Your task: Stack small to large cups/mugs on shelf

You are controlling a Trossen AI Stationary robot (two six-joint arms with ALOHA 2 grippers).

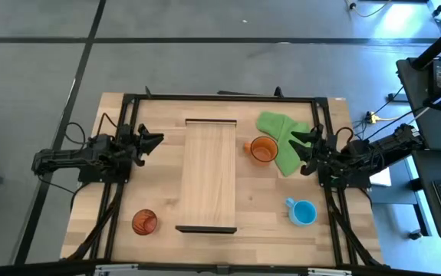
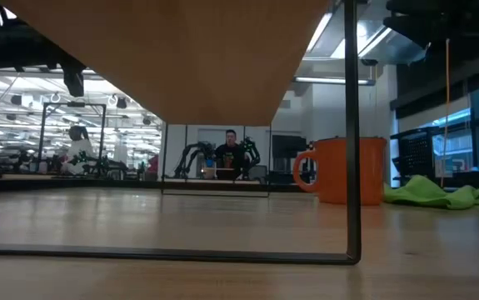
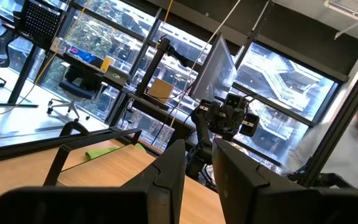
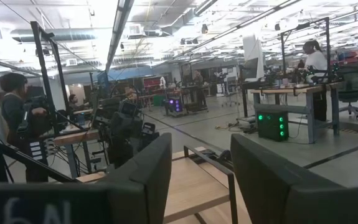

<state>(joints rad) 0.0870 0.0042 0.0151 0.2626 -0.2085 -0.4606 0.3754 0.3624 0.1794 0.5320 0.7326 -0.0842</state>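
Note:
The light-wood shelf [image 1: 208, 175] stands in the middle of the table on thin dark legs; the low view shows its underside [image 2: 189, 58]. The orange mug [image 1: 262, 149] stands on the table right of the shelf; it also shows in the low view [image 2: 343, 170]. The light-blue mug [image 1: 302, 211] stands near the right front. The reddish tumbler [image 1: 144, 222] stands at the left front. My left gripper [image 1: 157, 143] is open and empty at the table's left. My right gripper [image 1: 297, 145] is open and empty at the right, over the green cloth.
A green cloth [image 1: 281, 136] lies at the back right, beside the orange mug, and shows in the low view [image 2: 447, 193]. A dark metal frame [image 1: 220, 98] runs around the table. People show in the room beyond.

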